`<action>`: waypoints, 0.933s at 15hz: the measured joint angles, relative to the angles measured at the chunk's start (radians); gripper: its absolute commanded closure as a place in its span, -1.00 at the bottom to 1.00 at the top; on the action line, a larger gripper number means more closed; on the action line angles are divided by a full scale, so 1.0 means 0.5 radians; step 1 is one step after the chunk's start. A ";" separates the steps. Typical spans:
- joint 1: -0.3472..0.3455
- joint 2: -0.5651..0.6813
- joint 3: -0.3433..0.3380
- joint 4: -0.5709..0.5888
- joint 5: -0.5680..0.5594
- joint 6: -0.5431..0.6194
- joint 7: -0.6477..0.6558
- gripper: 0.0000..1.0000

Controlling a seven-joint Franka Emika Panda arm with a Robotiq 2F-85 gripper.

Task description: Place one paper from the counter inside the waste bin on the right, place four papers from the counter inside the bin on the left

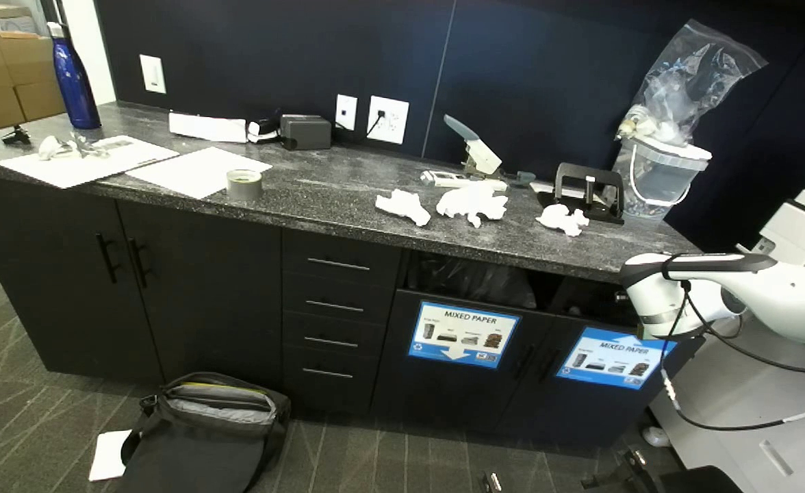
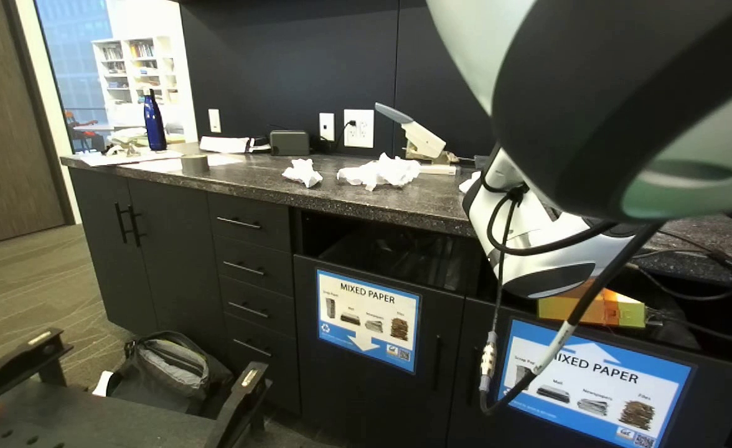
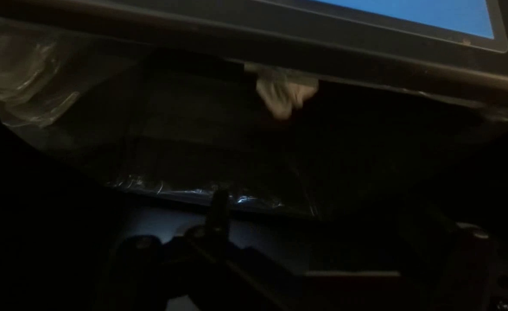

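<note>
The dark grey counter [image 1: 334, 183] spans the scene from left to right. The robot arm [image 1: 793, 294] is at the right end, wrist lowered to the right bin [image 3: 172, 114]. The left bin [image 2: 397, 255] is just beside it. A clear bucket [image 1: 662, 171] stands upright at the counter's far right. The gripper [image 3: 314, 216] is at the right bin's mouth; its fingers [image 3: 219, 211] are spread, one dim in shadow. On the counter lie a broad middle wad [image 1: 472, 203] (one piece or two, cannot tell), a left wad [image 1: 402, 207] and a right wad [image 1: 563, 219]. A blurred paper wad [image 3: 285, 93] is inside the right bin, apart from the gripper.
</note>
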 measured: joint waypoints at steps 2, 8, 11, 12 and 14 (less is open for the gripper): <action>0.046 -0.001 -0.071 0.019 -0.088 0.063 0.119 -1.00; 0.332 -0.133 -0.458 0.032 0.088 0.078 0.296 -1.00; 0.468 -0.282 -0.657 -0.072 0.239 0.076 0.346 -1.00; 0.529 -0.352 -0.752 -0.131 0.315 0.073 0.370 -1.00; 0.690 -0.529 -0.994 -0.295 0.491 0.015 0.430 -1.00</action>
